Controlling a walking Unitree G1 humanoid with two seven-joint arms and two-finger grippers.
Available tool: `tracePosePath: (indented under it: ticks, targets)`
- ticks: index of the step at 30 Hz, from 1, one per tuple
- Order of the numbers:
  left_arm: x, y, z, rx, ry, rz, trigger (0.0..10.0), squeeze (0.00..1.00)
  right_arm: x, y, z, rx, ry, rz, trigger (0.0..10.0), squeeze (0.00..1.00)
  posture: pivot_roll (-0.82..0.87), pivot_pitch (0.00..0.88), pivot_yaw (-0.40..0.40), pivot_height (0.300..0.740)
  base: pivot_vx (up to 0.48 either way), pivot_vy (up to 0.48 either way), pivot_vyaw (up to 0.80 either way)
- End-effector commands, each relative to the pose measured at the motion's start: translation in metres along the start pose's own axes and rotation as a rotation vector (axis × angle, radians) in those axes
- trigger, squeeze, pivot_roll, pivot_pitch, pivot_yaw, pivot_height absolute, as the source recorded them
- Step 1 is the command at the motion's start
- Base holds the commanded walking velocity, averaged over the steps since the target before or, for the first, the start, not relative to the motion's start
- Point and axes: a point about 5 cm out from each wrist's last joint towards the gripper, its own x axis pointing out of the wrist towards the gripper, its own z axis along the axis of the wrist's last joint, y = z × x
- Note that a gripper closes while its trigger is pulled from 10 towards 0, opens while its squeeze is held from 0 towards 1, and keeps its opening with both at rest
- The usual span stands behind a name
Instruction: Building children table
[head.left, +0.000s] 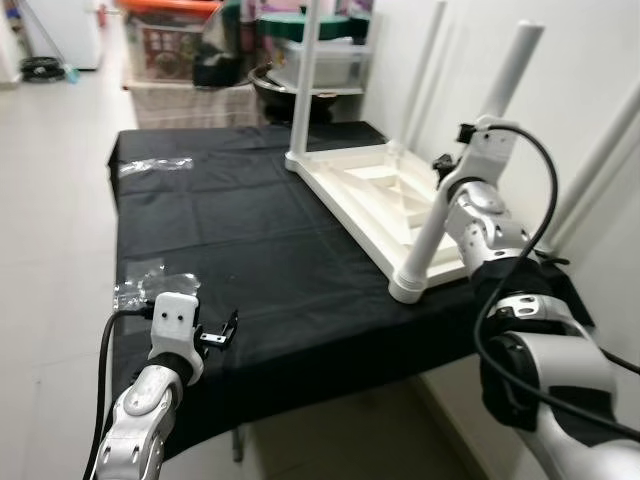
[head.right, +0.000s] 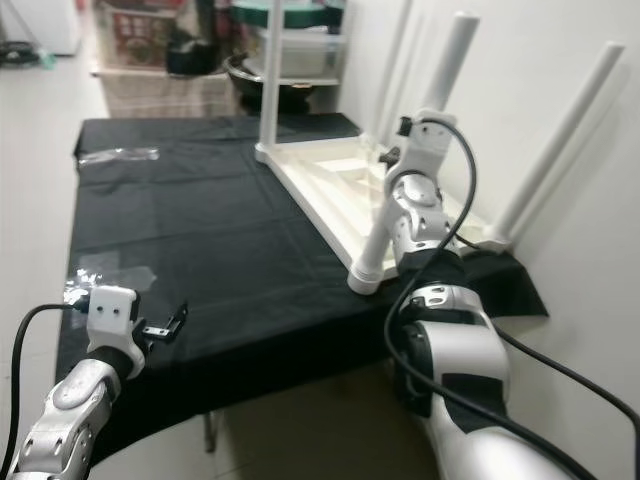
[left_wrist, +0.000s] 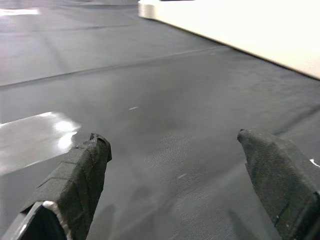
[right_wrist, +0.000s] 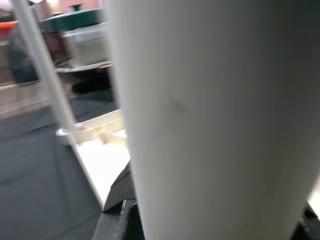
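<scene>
Because its legs were going on, the table (head.left: 385, 195) lay upside down on the black cloth (head.left: 230, 240) by the wall, right gripper (head.left: 450, 165) at the near leg (head.left: 470, 150). Left wrist view: left gripper (left_wrist: 175, 185) wide open, empty. Right wrist view: leg close between the fingers, apparently clasped. Shelves (head.left: 320, 60) stood beyond.

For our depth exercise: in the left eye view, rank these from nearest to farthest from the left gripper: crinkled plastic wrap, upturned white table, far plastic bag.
1. Crinkled plastic wrap, just beyond the left gripper.
2. Upturned white table, across the cloth to its right.
3. Far plastic bag, at the table's far left.
</scene>
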Motion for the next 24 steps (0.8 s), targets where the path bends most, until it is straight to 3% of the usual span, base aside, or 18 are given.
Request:
tracePosePath:
  ticks: [1,2,3,4,6,7,8,9,10,12,14,16,19,20,22,23,24]
  targets:
    - [0.001,-0.002,-0.002,0.002,0.008,-0.013,10.0,0.00,0.000,-0.003,-0.019,0.031,0.097,0.035,10.0,1.00,0.04,0.000,-0.121,0.740,0.000,0.000,0.00]
    - [0.002,-0.001,-0.002,0.004,0.008,-0.012,10.0,0.00,0.003,-0.007,0.005,0.019,0.023,0.076,10.0,1.00,0.04,0.000,-0.120,0.740,0.000,0.000,0.00]
    - [0.002,-0.001,-0.002,0.004,0.008,-0.012,10.0,0.00,0.003,-0.007,0.005,0.019,0.023,0.076,10.0,1.00,0.04,0.000,-0.120,0.740,0.000,0.000,0.00]
    - [0.003,0.000,-0.001,0.003,0.006,-0.010,10.0,0.00,0.005,-0.014,0.029,0.005,-0.032,0.119,10.0,0.00,0.03,0.000,-0.122,0.740,0.000,0.000,0.00]
    - [0.003,0.000,-0.001,0.003,0.006,-0.010,10.0,0.00,0.005,-0.014,0.029,0.005,-0.032,0.119,10.0,0.00,0.03,0.000,-0.122,0.740,0.000,0.000,0.00]
    - [0.003,0.000,-0.001,0.002,0.003,-0.008,10.0,0.00,0.005,-0.018,0.054,0.019,-0.071,0.228,10.0,0.00,0.04,0.000,-0.130,0.740,0.000,0.000,0.00]
    - [0.003,0.000,-0.001,0.002,0.003,-0.008,10.0,0.00,0.005,-0.018,0.054,0.019,-0.071,0.228,10.0,0.00,0.04,0.000,-0.130,0.740,0.000,0.000,0.00]
    - [0.003,-0.001,-0.001,0.001,0.000,-0.009,10.0,0.00,0.000,-0.020,0.077,-0.006,-0.135,0.363,10.0,0.00,0.04,0.000,-0.133,0.740,0.000,0.000,0.00]
    - [0.003,-0.001,-0.001,0.001,0.000,-0.009,10.0,0.00,0.000,-0.020,0.077,-0.006,-0.135,0.363,10.0,0.00,0.04,0.000,-0.133,0.740,0.000,0.000,0.00]
    - [0.003,-0.002,-0.001,0.000,-0.001,-0.010,10.0,0.00,-0.015,-0.021,0.100,-0.131,-0.223,0.669,10.0,0.00,0.04,0.000,-0.128,0.740,0.000,0.000,0.00]
    - [0.003,-0.002,-0.001,0.000,-0.001,-0.010,10.0,0.00,-0.015,-0.021,0.100,-0.131,-0.223,0.669,10.0,0.00,0.04,0.000,-0.128,0.740,0.000,0.000,0.00]
    - [0.004,-0.002,-0.001,0.003,-0.002,-0.015,10.0,0.00,-0.022,-0.023,0.090,-0.221,-0.183,0.852,10.0,0.00,0.04,0.000,-0.124,0.740,0.000,0.000,0.00]
    - [0.004,-0.002,0.000,0.005,-0.002,-0.017,10.0,0.00,-0.022,-0.024,0.081,-0.231,-0.141,0.890,10.0,0.00,0.04,0.000,-0.124,0.740,0.000,0.000,0.00]
    - [0.005,-0.002,0.000,0.007,-0.004,-0.018,10.0,0.00,-0.021,-0.023,0.069,-0.257,-0.091,0.924,10.0,0.00,0.04,0.000,-0.126,0.740,0.000,0.000,0.00]
    - [0.005,-0.002,0.000,0.007,-0.004,-0.018,10.0,0.00,-0.021,-0.023,0.069,-0.257,-0.091,0.924,10.0,0.00,0.04,0.000,-0.126,0.740,0.000,0.000,0.00]
    - [0.005,-0.002,0.001,0.009,-0.005,-0.019,10.0,0.00,-0.020,-0.021,0.057,-0.277,-0.047,0.955,10.0,0.00,0.05,0.000,-0.130,0.740,0.000,0.000,0.00]
    - [0.005,-0.001,0.001,0.011,-0.005,-0.018,10.0,0.00,-0.019,-0.017,0.048,-0.287,-0.018,0.977,6.7,0.00,0.05,0.000,-0.129,0.740,0.000,0.000,0.00]
